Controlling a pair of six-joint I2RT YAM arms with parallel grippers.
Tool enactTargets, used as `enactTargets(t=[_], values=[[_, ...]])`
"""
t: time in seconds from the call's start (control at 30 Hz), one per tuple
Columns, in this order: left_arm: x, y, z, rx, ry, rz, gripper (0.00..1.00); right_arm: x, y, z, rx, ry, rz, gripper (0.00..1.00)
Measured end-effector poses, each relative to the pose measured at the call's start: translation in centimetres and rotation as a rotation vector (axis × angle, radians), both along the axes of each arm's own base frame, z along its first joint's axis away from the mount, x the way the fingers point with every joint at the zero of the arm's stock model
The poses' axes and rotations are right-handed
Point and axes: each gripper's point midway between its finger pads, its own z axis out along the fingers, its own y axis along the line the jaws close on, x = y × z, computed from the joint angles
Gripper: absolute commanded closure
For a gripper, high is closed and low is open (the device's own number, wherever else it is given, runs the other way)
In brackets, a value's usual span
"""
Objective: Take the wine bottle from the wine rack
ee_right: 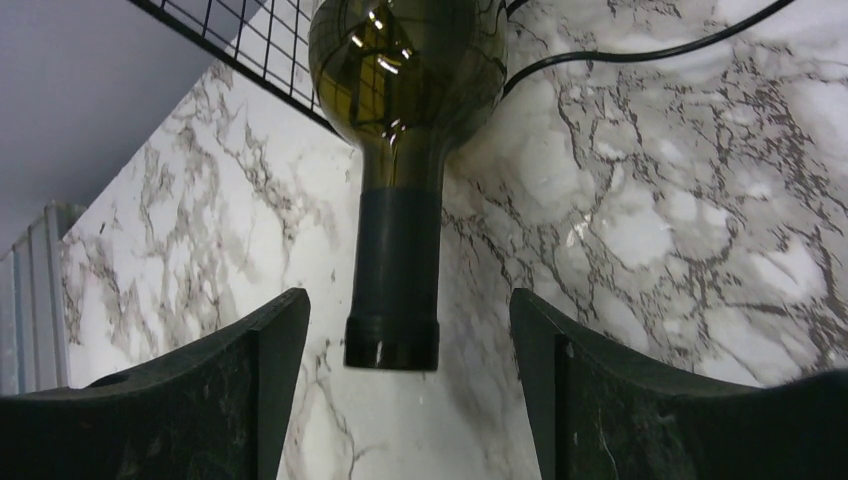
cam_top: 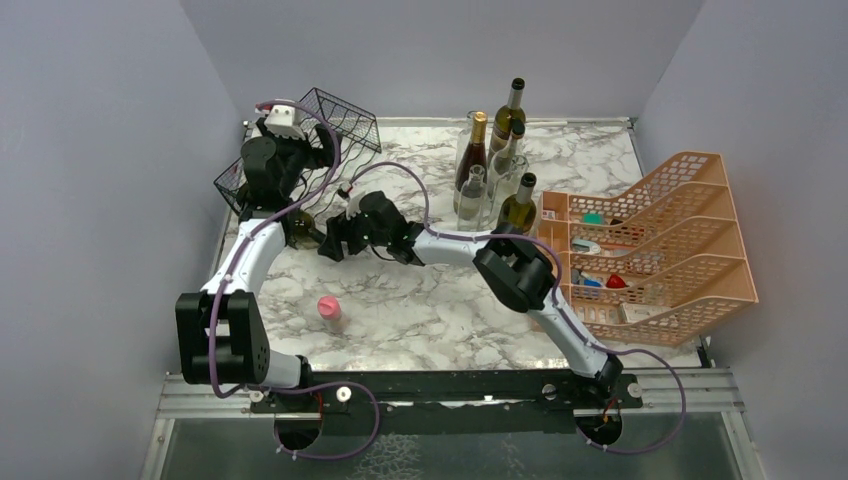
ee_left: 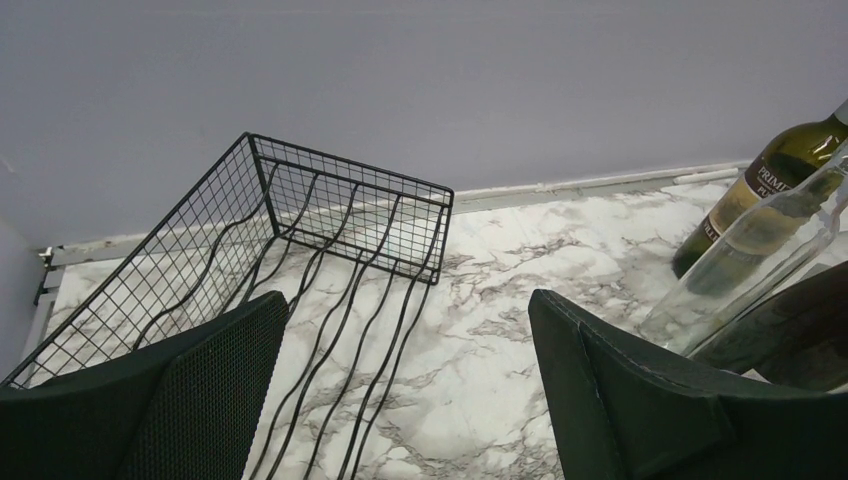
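While the right gripper stands open, the neck of the wine bottle lies between its fingers untouched, table showing either side, its body at the edge of the wine rack. The left gripper gapes wide above the rack.

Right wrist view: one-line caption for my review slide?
Right gripper, jaws open either side of the neck of a dark green wine bottle, wire rack behind, marble table below.

Far left of the table a wine rack, wine bottle lying at its near end, standing bottles behind centre, tiered organizer at right.
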Motion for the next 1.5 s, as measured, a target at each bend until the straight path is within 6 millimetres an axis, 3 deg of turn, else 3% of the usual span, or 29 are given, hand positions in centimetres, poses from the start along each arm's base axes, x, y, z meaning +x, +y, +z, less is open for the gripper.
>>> enactTargets(t=[0.47, 0.67, 1.0, 1.1, 1.2, 1.5], values=[[0.3, 0.2, -0.5, -0.060, 0.030, -0.010, 0.03, 1.1, 3.2, -1.6, 0.090, 0.051, 0.007, 0.49], [0.3, 0.4, -0.6, -0.070, 0.036, -0.009, 0.03, 1.0, 3.6, -1.3, 0.110, 0.059, 0.021, 0.66], [0.4, 0.3, -1.0, -0.082, 0.047, -0.019, 0.03, 1.0, 3.4, -1.6, 0.098, 0.058, 0.017, 0.82], [0.4, 0.3, -1.0, -0.088, 0.049, -0.021, 0.03, 0.7, 2.8, -1.6, 0.088, 0.056, 0.017, 0.86], [0.4, 0.2, -1.0, -0.094, 0.052, -0.022, 0.03, 0.0, 1.6, -1.4, 0.068, 0.061, 0.009, 0.99], [0.4, 0.1, -0.8, -0.102, 0.051, -0.029, 0.03, -2.0, -2.7, -0.3, 0.000, 0.058, -0.027, 0.99]])
